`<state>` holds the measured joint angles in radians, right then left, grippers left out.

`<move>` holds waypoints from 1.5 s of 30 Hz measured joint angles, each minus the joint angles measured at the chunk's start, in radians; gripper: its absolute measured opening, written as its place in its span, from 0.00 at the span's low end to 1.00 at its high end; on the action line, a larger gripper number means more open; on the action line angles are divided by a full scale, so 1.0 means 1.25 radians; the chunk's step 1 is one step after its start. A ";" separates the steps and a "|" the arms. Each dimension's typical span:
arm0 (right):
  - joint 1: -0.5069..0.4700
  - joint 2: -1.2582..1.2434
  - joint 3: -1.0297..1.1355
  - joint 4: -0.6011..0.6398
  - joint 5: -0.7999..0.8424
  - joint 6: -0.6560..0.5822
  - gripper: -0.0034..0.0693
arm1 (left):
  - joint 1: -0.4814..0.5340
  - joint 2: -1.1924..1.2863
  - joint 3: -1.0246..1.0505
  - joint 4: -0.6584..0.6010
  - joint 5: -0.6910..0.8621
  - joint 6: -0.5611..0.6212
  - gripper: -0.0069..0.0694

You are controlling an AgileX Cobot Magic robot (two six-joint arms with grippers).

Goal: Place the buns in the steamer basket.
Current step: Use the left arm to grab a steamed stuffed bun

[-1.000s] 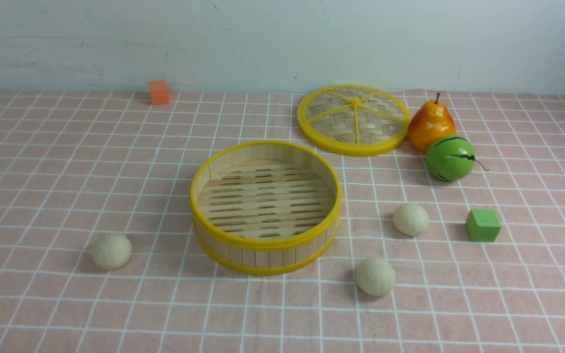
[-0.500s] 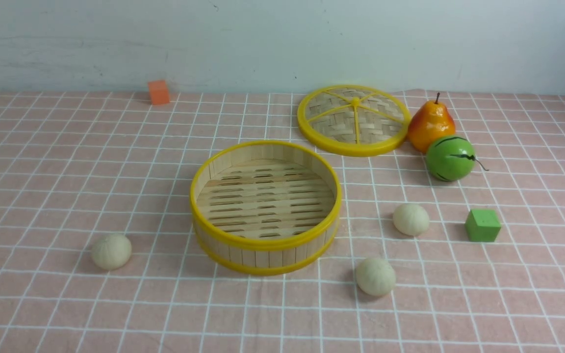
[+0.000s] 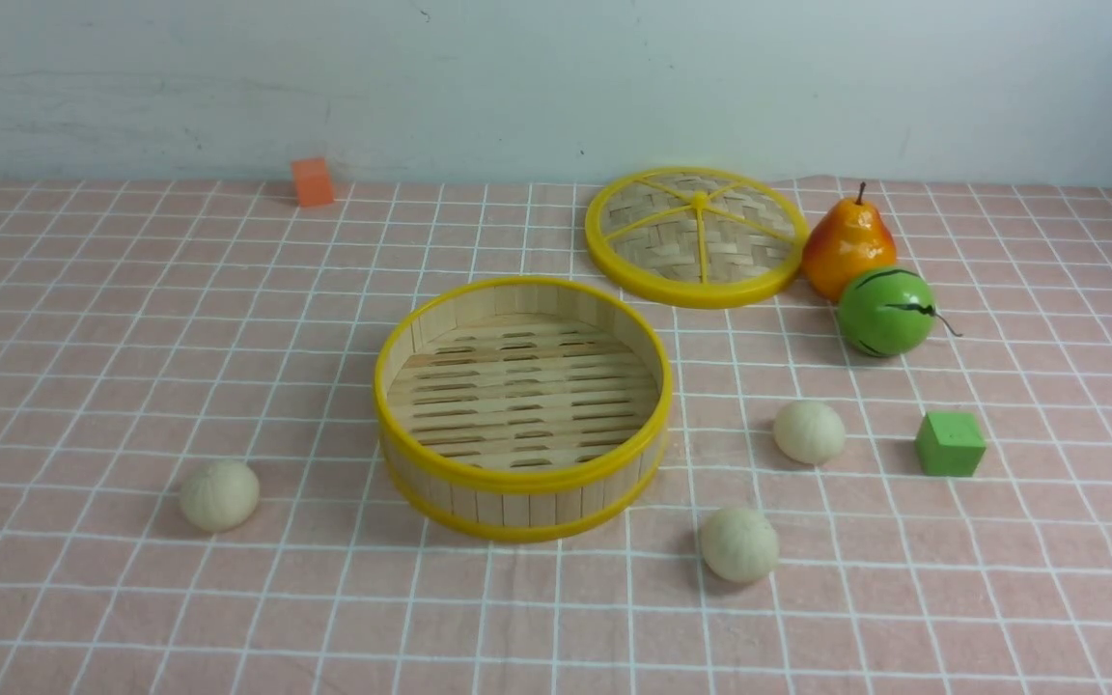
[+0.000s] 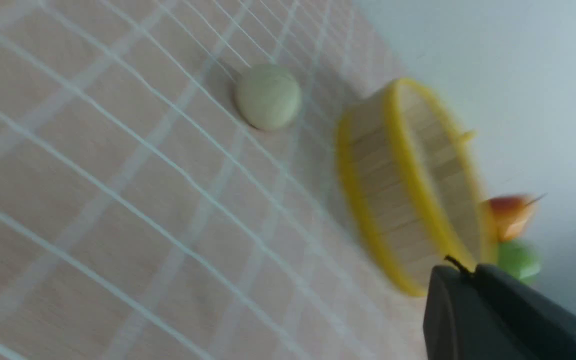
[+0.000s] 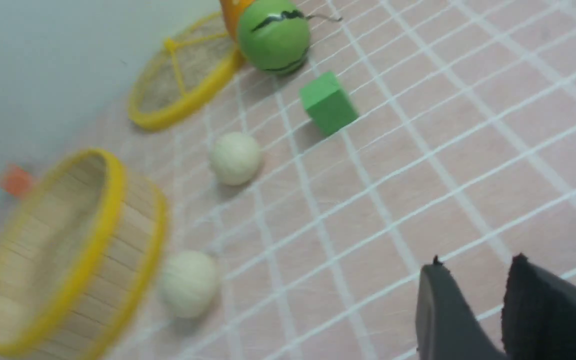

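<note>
The steamer basket [image 3: 517, 480] stands empty in the middle of the checked cloth. Three cream buns lie on the cloth around it: one to its left [image 3: 219, 494], one to its right [image 3: 809, 431], and a nearer one at its front right [image 3: 738, 544]. Neither arm shows in the front view. In the left wrist view my left gripper [image 4: 470, 272] is shut and empty, away from a bun [image 4: 268, 96] and the basket [image 4: 383, 190]. In the right wrist view my right gripper [image 5: 475, 267] is open with a small gap and empty, above bare cloth, well away from two buns [image 5: 235, 157] [image 5: 189, 283].
The woven lid [image 3: 696, 236] lies flat behind the basket on the right. An orange pear [image 3: 846, 246] and a green striped melon ball [image 3: 886, 311] sit beside it. A green cube [image 3: 949, 443] stands right of the buns. A small orange block [image 3: 312, 181] is by the back wall.
</note>
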<state>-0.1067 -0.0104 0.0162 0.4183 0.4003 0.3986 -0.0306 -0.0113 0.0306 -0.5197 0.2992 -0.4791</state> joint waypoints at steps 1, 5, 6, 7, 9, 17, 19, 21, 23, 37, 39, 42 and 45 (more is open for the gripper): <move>0.000 0.000 0.001 0.050 0.003 0.044 0.31 | 0.000 0.000 0.000 -0.086 -0.009 -0.046 0.13; 0.000 0.000 0.005 0.207 0.006 0.138 0.32 | 0.000 0.000 0.000 -0.286 -0.032 -0.117 0.14; 0.000 0.000 0.006 0.231 0.008 0.147 0.32 | 0.000 0.000 0.000 -0.309 -0.035 -0.119 0.14; 0.000 0.000 0.006 0.241 0.008 0.148 0.33 | 0.000 0.000 0.000 -0.317 -0.037 -0.121 0.14; 0.000 0.000 0.006 0.248 0.008 0.147 0.33 | 0.000 0.000 0.000 -0.327 -0.040 -0.122 0.14; 0.000 0.000 -0.009 0.274 0.009 -0.040 0.33 | 0.000 0.001 -0.108 -0.277 0.030 0.142 0.14; 0.000 0.003 -0.056 0.278 0.009 -0.161 0.29 | 0.000 0.038 -0.198 -0.221 0.088 0.226 0.11; 0.000 0.014 -0.091 0.278 0.009 -0.228 0.25 | 0.000 0.093 -0.260 -0.171 0.131 0.252 0.08; 0.000 0.079 -0.175 0.274 0.019 -0.352 0.14 | 0.000 0.220 -0.375 -0.068 0.223 0.270 0.07; 0.106 0.699 -0.686 0.129 0.451 -0.729 0.02 | 0.000 0.846 -0.831 0.224 0.618 0.383 0.07; 0.147 0.740 -0.704 0.103 0.473 -0.728 0.02 | 0.000 0.888 -0.844 0.227 0.619 0.383 0.07; 0.268 0.852 -0.753 -0.009 0.525 -0.685 0.03 | 0.000 1.014 -0.891 0.253 0.625 0.383 0.10; 0.334 0.928 -0.787 -0.078 0.531 -0.644 0.03 | 0.000 1.116 -0.938 0.282 0.631 0.383 0.19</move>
<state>0.3113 1.1499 -0.9675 0.3203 1.0638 -0.4066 -0.0306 1.3836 -1.1416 -0.1677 1.0883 0.0000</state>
